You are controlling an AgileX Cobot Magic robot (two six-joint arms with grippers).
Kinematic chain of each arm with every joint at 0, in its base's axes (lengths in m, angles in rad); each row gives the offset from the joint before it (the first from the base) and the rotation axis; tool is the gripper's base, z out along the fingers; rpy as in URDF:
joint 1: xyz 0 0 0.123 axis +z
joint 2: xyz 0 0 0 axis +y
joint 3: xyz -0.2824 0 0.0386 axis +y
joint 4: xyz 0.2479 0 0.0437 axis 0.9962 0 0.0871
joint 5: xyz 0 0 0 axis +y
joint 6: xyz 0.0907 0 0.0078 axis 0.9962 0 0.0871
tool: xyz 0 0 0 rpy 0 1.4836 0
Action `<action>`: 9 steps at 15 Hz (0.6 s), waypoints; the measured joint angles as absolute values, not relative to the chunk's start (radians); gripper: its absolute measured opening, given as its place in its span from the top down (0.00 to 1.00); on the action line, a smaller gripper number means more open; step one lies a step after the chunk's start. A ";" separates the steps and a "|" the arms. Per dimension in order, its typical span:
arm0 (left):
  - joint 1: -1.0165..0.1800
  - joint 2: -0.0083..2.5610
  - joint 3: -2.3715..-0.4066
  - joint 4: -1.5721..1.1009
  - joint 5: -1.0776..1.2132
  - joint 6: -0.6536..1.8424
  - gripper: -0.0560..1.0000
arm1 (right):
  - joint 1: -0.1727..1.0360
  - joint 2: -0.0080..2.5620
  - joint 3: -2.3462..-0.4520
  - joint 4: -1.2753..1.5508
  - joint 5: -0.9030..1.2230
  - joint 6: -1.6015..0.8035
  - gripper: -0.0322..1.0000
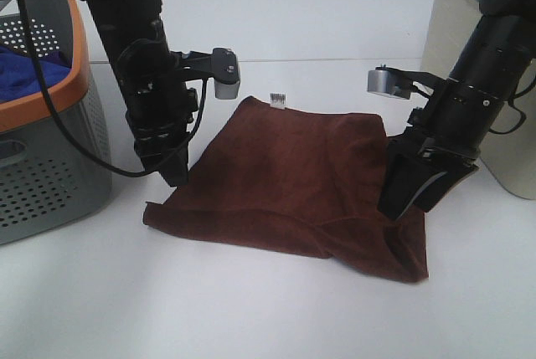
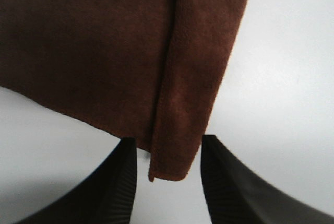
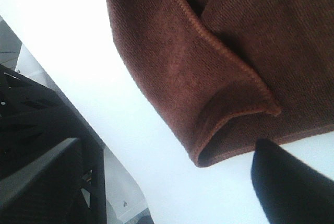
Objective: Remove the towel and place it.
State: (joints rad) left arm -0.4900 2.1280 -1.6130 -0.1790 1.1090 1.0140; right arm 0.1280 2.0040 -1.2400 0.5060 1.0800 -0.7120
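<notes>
Left gripper [image 1: 174, 176] and right gripper [image 1: 416, 196] poised at opposite edges of the towel [image 1: 293, 179] on the white table [image 1: 251, 309]

Both sets of jaws are spread, holding nothing; the left straddles a folded corner at the towel's left edge. The towel lies rumpled mid-table, white tag [image 1: 277, 100] on its far edge. A grey basket [image 1: 50, 166] stands left; bare table lies near
</notes>
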 joint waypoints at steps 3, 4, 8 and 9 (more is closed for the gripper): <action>-0.490 2.128 -1.613 -0.186 1.073 1.006 0.57 | 0.128 2.004 -1.240 0.506 1.080 -0.705 0.20; -0.490 2.128 -1.613 -0.188 1.058 1.007 0.57 | 0.128 2.004 -1.240 0.506 1.080 -0.704 0.20; -0.496 2.128 -1.613 -0.186 1.030 1.052 0.35 | 0.128 1.991 -1.240 0.506 1.080 -0.702 0.20; -0.502 2.128 -1.613 -0.187 1.030 1.054 0.21 | 0.128 1.971 -1.240 0.506 1.080 -0.694 0.20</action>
